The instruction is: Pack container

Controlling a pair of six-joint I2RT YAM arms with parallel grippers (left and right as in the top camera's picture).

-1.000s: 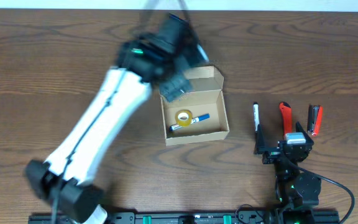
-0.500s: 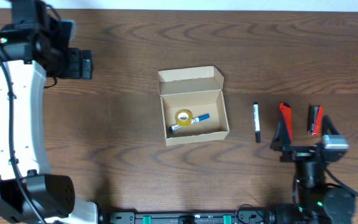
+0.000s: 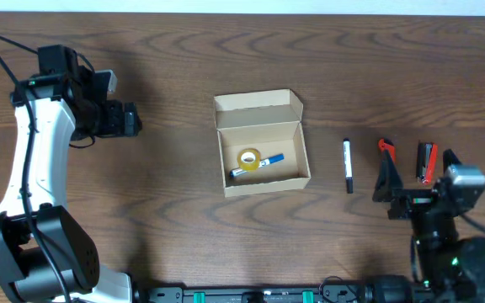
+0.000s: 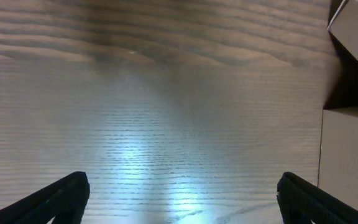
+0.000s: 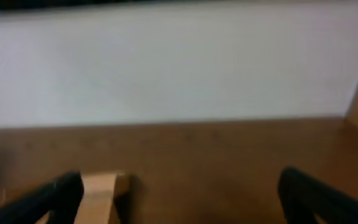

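Cardboard box [image 3: 262, 143] lies open on the wood table [image 3: 175, 210]. Only the right wrist view shows a white wall [image 5: 166, 62]. Left gripper [image 4: 182, 180] and right gripper [image 5: 180, 177] are both spread and empty.

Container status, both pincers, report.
Left pincer open, empty. Right pincer open, empty. Container lid up, tape roll and blue pen inside. Black pen lies outside, nothing blocking.

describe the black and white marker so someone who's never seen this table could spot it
Find the open cardboard box in the middle of the wooden table. Three loose items lie in a row to its right; the marker is the one nearest the box, not touching it. It is slim, black and white, while its two neighbours are mainly red.
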